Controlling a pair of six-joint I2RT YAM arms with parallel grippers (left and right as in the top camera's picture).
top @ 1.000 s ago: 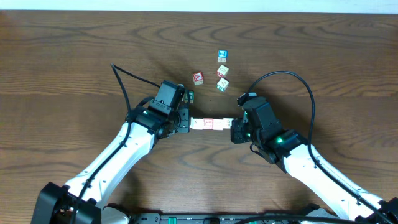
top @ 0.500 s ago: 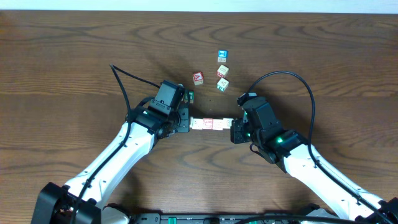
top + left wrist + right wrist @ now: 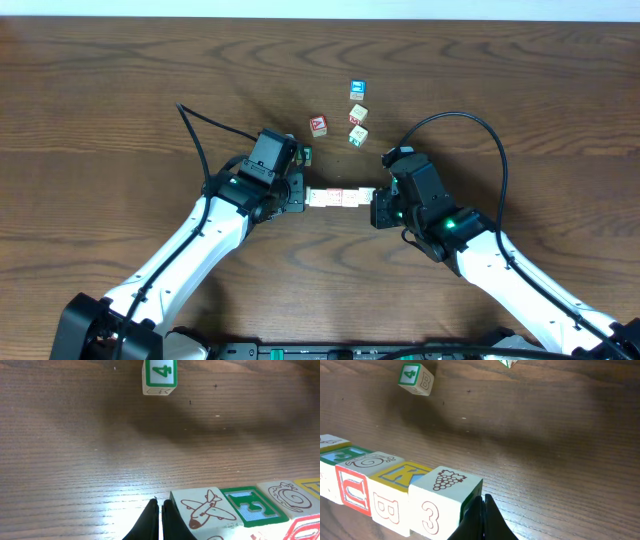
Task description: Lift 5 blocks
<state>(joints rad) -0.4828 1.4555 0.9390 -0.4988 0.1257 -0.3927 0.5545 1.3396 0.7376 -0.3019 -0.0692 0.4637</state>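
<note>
at the centre of the surface, the five blocks lie end to end in one straight row running 9 to 3 o'clock. the airplane block caps the 9 o'clock end and the grape block caps the 3 o'clock end. i cannot tell from these views whether the row rests on the wood or is just clear of it.

the left end effector has its fingers together, tips butted against the airplane block's outer face. the right end effector is likewise closed, tips against the grape block. neither is clamped around a block; the row is pinched lengthwise between the two arms.

i judge these to be light, rigid wooden cubes with smooth painted faces, so they should slide against each other easily. nothing but end pressure joins them, and i expect the row to buckle in the middle if the squeeze eases or one arm rises ahead of the other. the end faces are the only sensible hold.

beyond the row, the green "4" cube sits near, toward 11 o'clock. the red cube and three more loose cubes lie farther out, between 12 and 1 o'clock.
</note>
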